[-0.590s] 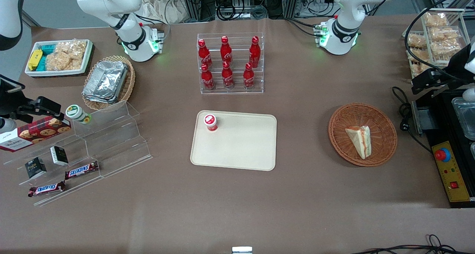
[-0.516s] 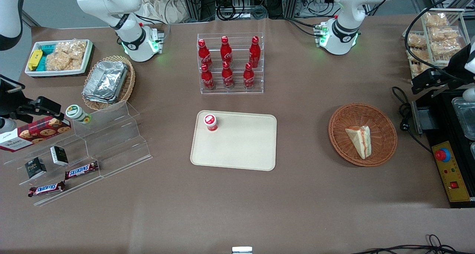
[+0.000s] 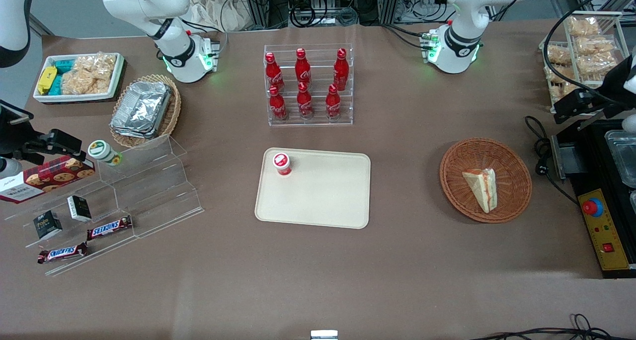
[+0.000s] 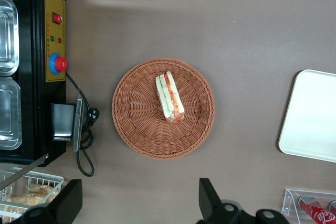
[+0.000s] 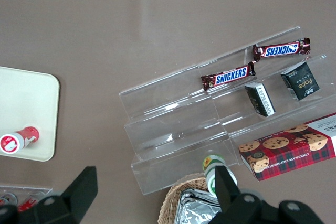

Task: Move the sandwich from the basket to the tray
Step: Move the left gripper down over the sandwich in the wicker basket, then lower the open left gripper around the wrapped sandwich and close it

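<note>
The sandwich [image 3: 482, 188], a pale bread wedge with red and green filling, lies in the round reddish-brown wicker basket [image 3: 459, 158] toward the working arm's end of the table. The cream tray [image 3: 323, 196] lies flat at the table's middle. My left gripper [image 3: 571, 109] hangs high above the table beside the basket, farther from the front camera than it, open and empty. In the left wrist view the gripper [image 4: 139, 200] has its two black fingers wide apart, clear of the basket [image 4: 136, 124]. The sandwich [image 4: 170, 98] and a tray corner [image 4: 312, 119] show there too.
A small red-capped bottle [image 3: 281, 163] stands on a tray corner. A clear rack of red cola bottles [image 3: 308, 84] stands farther from the camera than the tray. A black control box with a red button [image 3: 603, 225] and a cable [image 3: 539, 146] lie beside the basket.
My left gripper has hardly moved. The sandwich, basket and tray have not moved.
</note>
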`<control>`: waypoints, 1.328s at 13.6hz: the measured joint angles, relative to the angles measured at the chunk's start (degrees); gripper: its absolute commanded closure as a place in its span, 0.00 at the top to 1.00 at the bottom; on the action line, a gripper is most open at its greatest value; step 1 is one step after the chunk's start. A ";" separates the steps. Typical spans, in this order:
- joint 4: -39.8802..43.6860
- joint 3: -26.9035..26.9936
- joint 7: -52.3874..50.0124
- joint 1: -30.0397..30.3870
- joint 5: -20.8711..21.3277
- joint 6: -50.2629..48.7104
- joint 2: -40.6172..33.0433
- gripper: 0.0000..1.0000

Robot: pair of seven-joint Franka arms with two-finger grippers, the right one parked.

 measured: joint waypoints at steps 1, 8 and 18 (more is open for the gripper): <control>-0.52 0.00 -0.88 0.00 0.00 0.01 0.38 1.00; -6.53 -0.04 -8.71 0.04 -1.12 7.66 8.88 1.00; -23.66 0.25 -13.52 1.61 -2.37 33.68 17.82 1.00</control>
